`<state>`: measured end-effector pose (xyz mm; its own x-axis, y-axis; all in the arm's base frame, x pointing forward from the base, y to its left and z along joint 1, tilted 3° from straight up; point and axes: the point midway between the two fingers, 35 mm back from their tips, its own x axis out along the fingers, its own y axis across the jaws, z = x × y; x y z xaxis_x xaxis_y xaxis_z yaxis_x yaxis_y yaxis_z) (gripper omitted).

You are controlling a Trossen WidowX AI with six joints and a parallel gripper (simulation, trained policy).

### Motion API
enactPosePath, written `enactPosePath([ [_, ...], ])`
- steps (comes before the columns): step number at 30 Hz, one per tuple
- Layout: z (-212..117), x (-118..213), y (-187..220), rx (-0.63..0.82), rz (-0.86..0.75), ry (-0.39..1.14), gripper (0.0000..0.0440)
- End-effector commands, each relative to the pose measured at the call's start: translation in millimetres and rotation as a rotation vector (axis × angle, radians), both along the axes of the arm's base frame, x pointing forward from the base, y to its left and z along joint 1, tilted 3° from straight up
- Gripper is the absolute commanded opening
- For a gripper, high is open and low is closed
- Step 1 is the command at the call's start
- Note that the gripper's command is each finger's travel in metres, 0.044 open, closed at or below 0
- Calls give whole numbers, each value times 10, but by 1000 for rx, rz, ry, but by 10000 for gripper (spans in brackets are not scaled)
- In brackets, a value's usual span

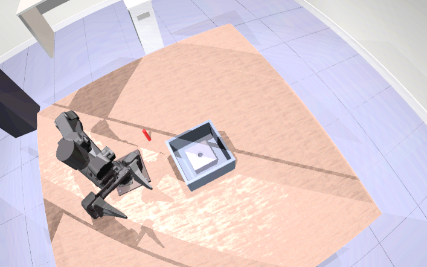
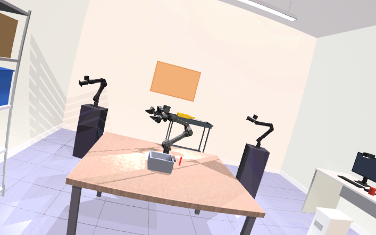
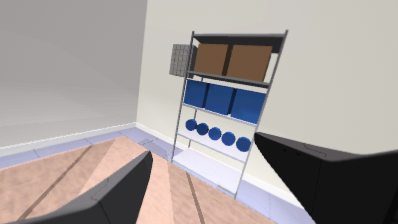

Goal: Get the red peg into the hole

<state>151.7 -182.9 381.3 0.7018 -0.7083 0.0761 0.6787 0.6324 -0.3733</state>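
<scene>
The red peg (image 1: pixel 146 135) (image 2: pixel 180 161) stands upright on the table, beside the box and apart from it. The open blue-grey box (image 1: pixel 213 176) (image 2: pixel 160 165) sits on the table. Inside it, the pale square plate (image 1: pixel 208 159) has a small dark round hole (image 1: pixel 200 154), which looks empty. My gripper (image 1: pixel 139 203) (image 2: pixel 148 114) (image 3: pixel 204 146) is wide open with nothing between its fingers. It is high above the table, away from the peg and the box, and its fingers point roughly sideways. Neither peg nor box shows in the wrist view.
The wooden table (image 1: pixel 275 132) (image 2: pixel 183 183) carries the arm's base plate (image 1: pixel 144 167), left of the box in the top view. The wrist view shows a shelf rack (image 3: pixel 181 125) with brown and blue boxes beyond the table. Two more arms stand on dark pedestals (image 2: pixel 88 131) (image 2: pixel 253 169) behind the table.
</scene>
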Motion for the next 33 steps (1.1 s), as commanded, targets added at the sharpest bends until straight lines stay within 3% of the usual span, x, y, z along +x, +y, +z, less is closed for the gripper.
enactPosePath([
  [1, -218, 148, -10, 144, 29, 11, 440],
  [16, -960, 607, 367, 613, 113, 136, 440],
  [33, -1668, 739, 1317, 1057, 93, 420, 440],
])
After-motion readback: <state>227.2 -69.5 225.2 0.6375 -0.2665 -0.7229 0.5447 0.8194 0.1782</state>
